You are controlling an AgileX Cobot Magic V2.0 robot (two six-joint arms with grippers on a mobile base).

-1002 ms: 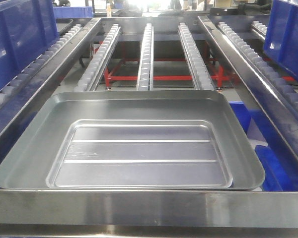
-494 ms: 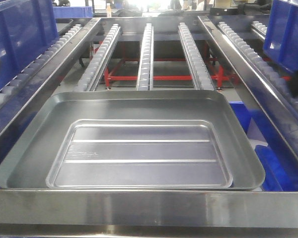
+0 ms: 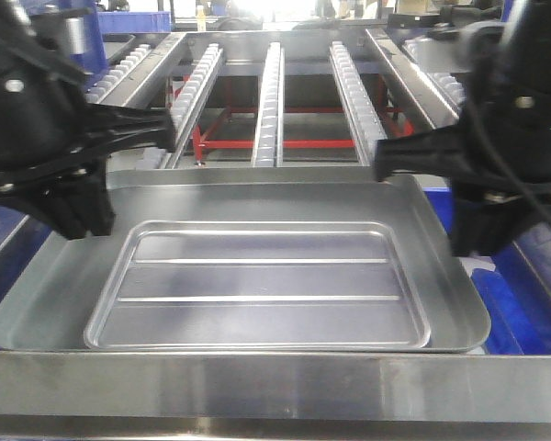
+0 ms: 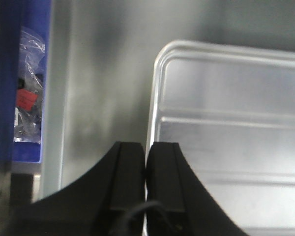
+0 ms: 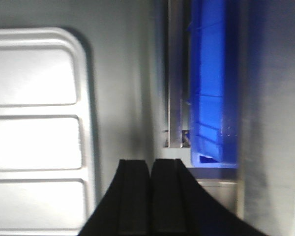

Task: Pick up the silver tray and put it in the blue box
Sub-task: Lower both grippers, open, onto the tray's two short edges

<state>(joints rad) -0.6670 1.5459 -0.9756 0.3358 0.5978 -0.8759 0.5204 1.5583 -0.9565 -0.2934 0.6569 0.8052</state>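
Now, silver tray [image 3: 257,285]: it lies flat and low in the front view, just behind the steel rail [image 3: 275,386] at 6 o'clock. Its two long ribs run from 9 o'clock to 3 o'clock.
Left gripper [image 3: 163,129]: it hangs over the tray's far left corner, at 10 o'clock. In the left wrist view its two black fingers [image 4: 128,172] are pressed together with only a thin line between them. It holds nothing. The tips are above the line where the sloped side meets the flat base. It is not clear if they touch the tray.
Right gripper [image 3: 381,161]: it hangs over the far right corner, at 2 o'clock. Its fingers [image 5: 133,187] are squeezed tight too, with nothing in them. The tips are above the sloped right side.
Blue box [image 3: 533,303]: it peeks out lower than the tray, at 3 to 4 o'clock, partly hidden.
Roller tracks [image 3: 271,101]: three rows lie behind the tray, at 12 o'clock.
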